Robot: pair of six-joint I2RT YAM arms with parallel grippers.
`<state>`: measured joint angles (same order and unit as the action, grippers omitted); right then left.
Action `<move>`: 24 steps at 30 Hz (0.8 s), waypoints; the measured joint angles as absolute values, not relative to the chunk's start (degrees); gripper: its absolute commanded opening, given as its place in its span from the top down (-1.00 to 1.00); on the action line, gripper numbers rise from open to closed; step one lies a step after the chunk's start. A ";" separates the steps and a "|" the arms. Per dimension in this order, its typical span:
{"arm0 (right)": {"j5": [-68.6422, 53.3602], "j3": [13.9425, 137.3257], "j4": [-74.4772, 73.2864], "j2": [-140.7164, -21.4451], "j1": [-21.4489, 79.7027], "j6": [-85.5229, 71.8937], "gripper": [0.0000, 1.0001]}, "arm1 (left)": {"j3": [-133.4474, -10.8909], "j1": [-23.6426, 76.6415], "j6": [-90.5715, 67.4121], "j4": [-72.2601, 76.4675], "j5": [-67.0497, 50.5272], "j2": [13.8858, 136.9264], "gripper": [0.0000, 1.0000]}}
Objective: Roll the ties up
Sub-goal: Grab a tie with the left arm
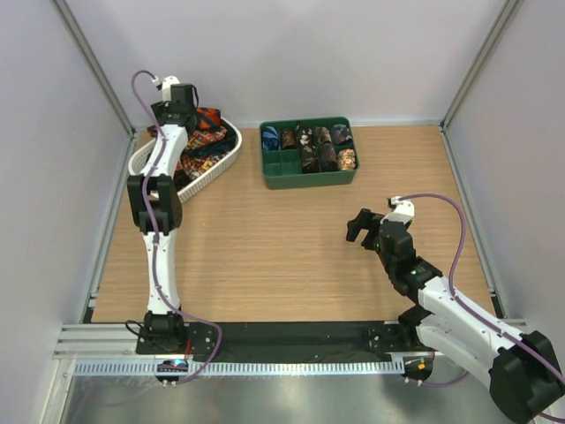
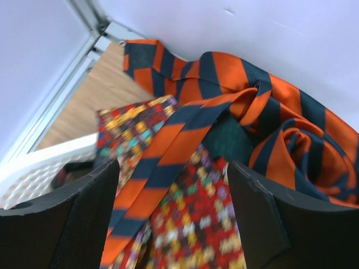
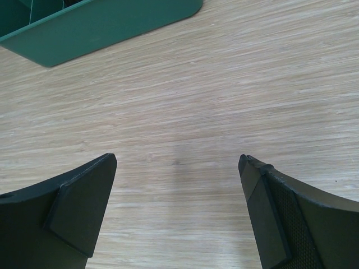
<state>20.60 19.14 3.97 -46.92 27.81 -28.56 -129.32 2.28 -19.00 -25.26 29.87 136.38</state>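
Pinching only the striped tie (image 2: 202, 112) should work best; left end effector (image 2: 173, 185) straddles it open, right end effector (image 3: 176, 168) gapes empty.

From high behind the near edge, the top camera looks down on the whole pale wooden tabletop (image 1: 265, 256). The left wrist camera hangs close over an orange-and-black striped fabric tie (image 2: 168, 151) in the white slotted plastic basket (image 1: 212, 172) (far left from above). The right wrist camera faces the wood closely, sharing the green plastic compartment tray (image 3: 112, 25) with the top view.
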 measured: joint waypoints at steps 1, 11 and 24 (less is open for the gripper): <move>20.51 19.07 4.03 -46.89 27.81 -28.53 -1.00 | -130.85 2.31 -18.31 -25.06 29.85 138.10 -0.47; 20.14 18.94 4.69 -46.89 27.81 -28.36 -1.00 | -133.43 2.33 -12.36 -22.50 33.34 143.17 0.75; 18.98 18.94 4.78 -48.01 27.81 -28.21 -1.00 | -124.40 2.33 -9.93 -16.88 33.85 134.08 0.99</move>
<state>18.98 18.94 4.78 -48.01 27.81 -28.21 -124.40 2.33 -9.93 -16.88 33.85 134.08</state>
